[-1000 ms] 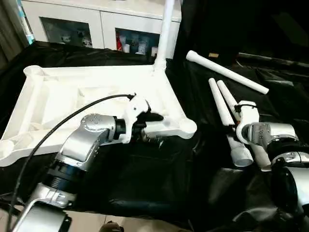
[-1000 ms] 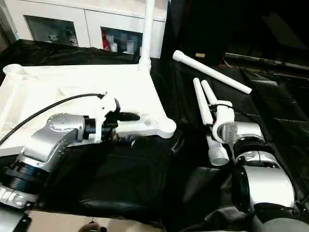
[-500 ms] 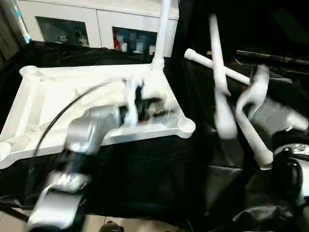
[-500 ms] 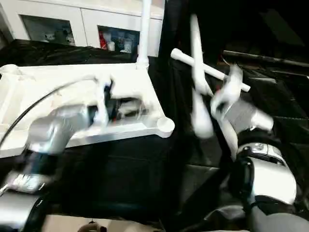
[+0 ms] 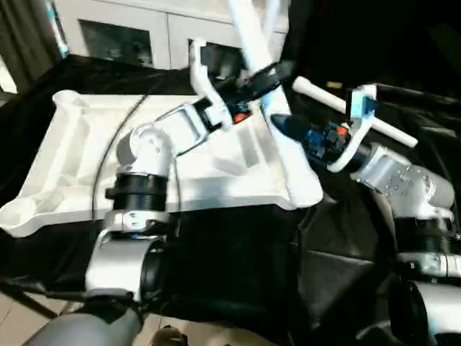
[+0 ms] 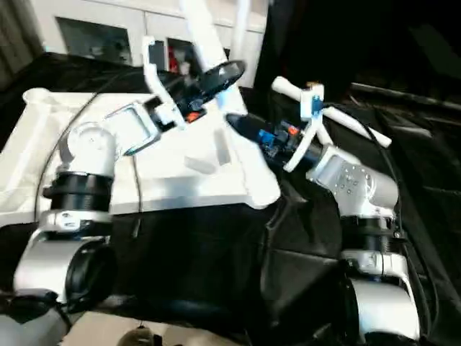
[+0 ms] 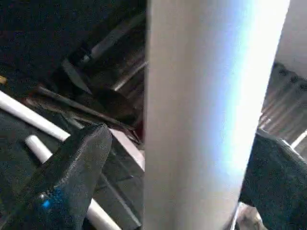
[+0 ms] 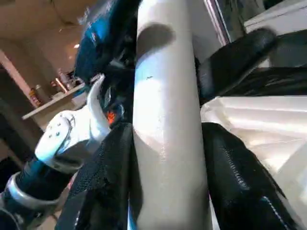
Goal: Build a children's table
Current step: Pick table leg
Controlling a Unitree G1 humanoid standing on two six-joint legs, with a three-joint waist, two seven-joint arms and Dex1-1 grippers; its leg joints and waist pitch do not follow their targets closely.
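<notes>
Currently the right gripper (image 5: 288, 128) clamps a leg (image 5: 277, 122) above the tabletop (image 5: 86, 155) near corner; left gripper (image 5: 263, 76) straddles it higher, fingers apart. I judge it may slip sideways, missing the socket.

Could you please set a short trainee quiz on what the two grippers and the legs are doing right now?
1. True or false: the right gripper is shut on a leg.
2. Pick one. The left gripper is: A) shut on a cable; B) open, with a finger on either side of that same leg; C) shut on the cloth.
3. How many legs stand upright in a socket of the tabletop?

Key:
1. True.
2. B.
3. One: the upright leg at the far corner.
</notes>
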